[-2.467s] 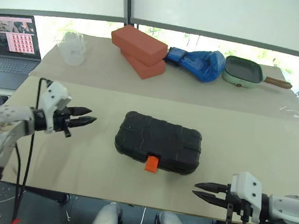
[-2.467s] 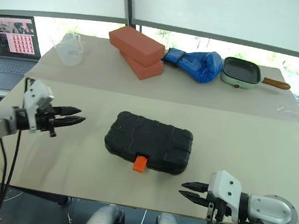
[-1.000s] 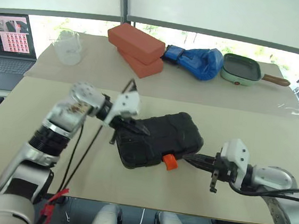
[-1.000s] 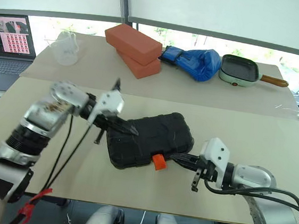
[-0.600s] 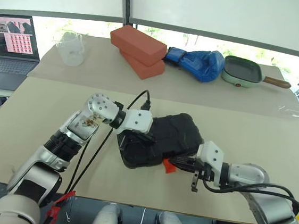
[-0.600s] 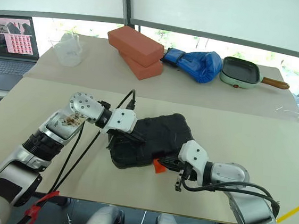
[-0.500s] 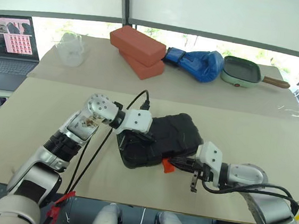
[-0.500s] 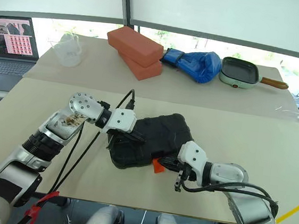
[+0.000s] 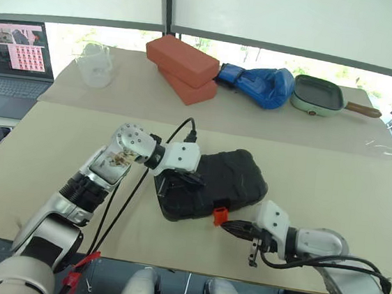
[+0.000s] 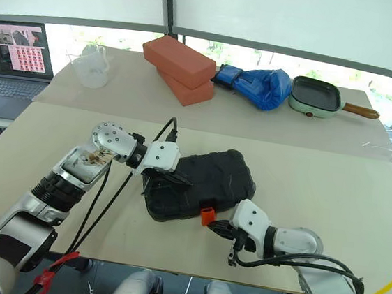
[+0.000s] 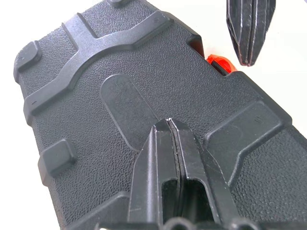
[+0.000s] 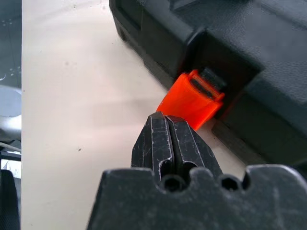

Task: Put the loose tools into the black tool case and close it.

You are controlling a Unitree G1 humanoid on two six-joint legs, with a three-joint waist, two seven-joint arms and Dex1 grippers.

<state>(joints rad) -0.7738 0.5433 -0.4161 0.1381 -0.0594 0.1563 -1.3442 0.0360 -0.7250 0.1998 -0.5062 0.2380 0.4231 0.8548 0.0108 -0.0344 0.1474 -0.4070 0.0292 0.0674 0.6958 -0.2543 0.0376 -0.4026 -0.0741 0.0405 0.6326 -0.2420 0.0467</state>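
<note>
Left eye view | case [image 9: 213,184] shut on worktop [image 9: 346,184] | left tool [image 9: 191,179] pressed together on lid | right tool [image 9: 229,227] pressed together beside latch [image 9: 220,215]

No readable text

The laptop screen [image 9: 11,46] shows a grid of small pink pictures, but no word, number or brand is legible anywhere.

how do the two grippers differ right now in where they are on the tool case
The left gripper rests on top of the black tool case, on its ribbed lid, while the right gripper is off the case, low over the table in front of it. The left points across the lid; the right points at the orange latch on the case's front edge. Both are shut and hold nothing.
</note>
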